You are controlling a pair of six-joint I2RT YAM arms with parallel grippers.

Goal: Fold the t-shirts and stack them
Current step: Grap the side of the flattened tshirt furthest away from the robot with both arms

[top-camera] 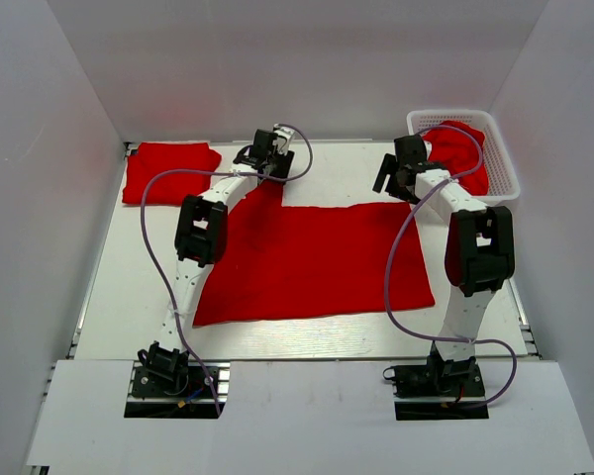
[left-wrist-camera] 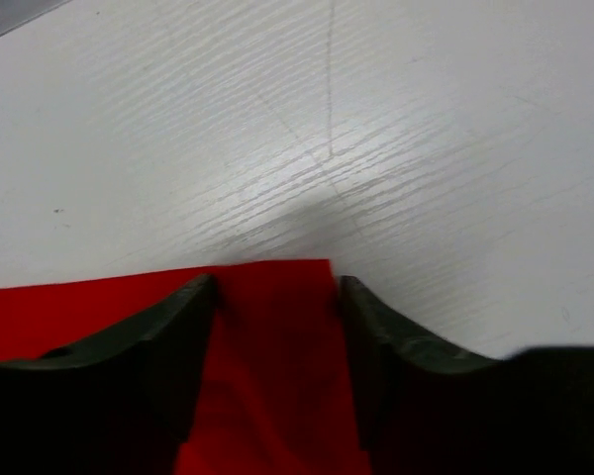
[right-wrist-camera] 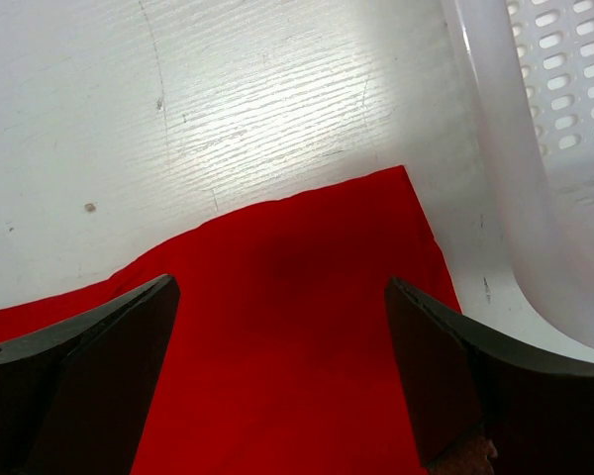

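Note:
One red t-shirt (top-camera: 317, 262) lies spread flat in the middle of the white table. My left gripper (top-camera: 265, 158) is down at its far left corner. In the left wrist view the jaws (left-wrist-camera: 277, 282) stand partly apart, with a strip of the red fabric (left-wrist-camera: 277, 346) filling the gap between them. My right gripper (top-camera: 394, 183) hovers over the shirt's far right corner, jaws (right-wrist-camera: 282, 287) wide open above the cloth (right-wrist-camera: 287, 336). A folded red t-shirt (top-camera: 170, 170) lies at the back left. Another one is bunched up in the basket (top-camera: 460, 153).
The white mesh basket (top-camera: 505, 158) stands at the back right, and its wall (right-wrist-camera: 564, 148) is close beside my right gripper. White walls enclose the table on three sides. Purple cables loop off both arms over the shirt.

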